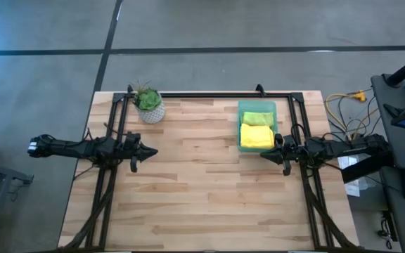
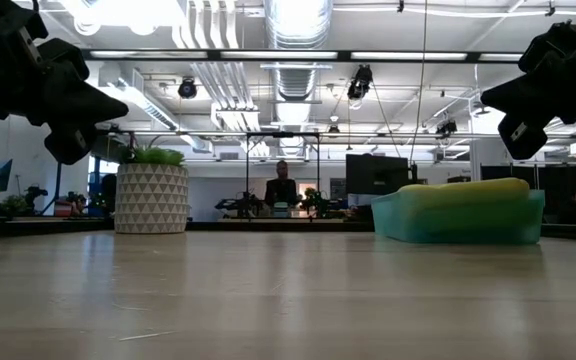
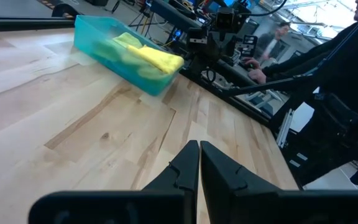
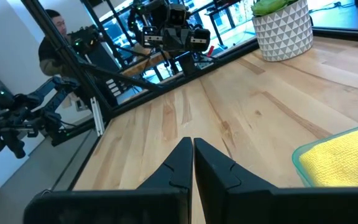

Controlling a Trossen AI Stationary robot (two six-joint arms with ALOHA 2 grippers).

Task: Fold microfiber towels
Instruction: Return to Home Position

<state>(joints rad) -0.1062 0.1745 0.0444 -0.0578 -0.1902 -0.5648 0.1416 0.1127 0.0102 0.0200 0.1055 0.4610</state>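
The table (image 1: 202,190) is bare wood across its whole middle and near half, with no towel lying loose on it, so the folding looks finished as far as can be seen. The black frame (image 1: 209,94) runs along the far edge and down both sides, and it is the main thing the arms have to clear.

The bin (image 1: 240,126) sits at the far right, close to the frame's right rail. The yellow towel (image 1: 256,136) lies folded on top in the bin, and a lime towel (image 1: 257,118) shows beside it toward the far end. What lies under them is hidden, so the count cannot be checked.

The plant (image 1: 150,105) stands at the far left, well apart from the bin.

The left gripper (image 1: 153,151) hangs over the left side, fingers pressed together and empty, with open table ahead of it. The right gripper (image 1: 263,154) is likewise closed on nothing, and from above it sits just beside the bin's near edge. The low view shows it raised above the bin's rim. By my reading, only parking the arms is left, and the right one has the least room.
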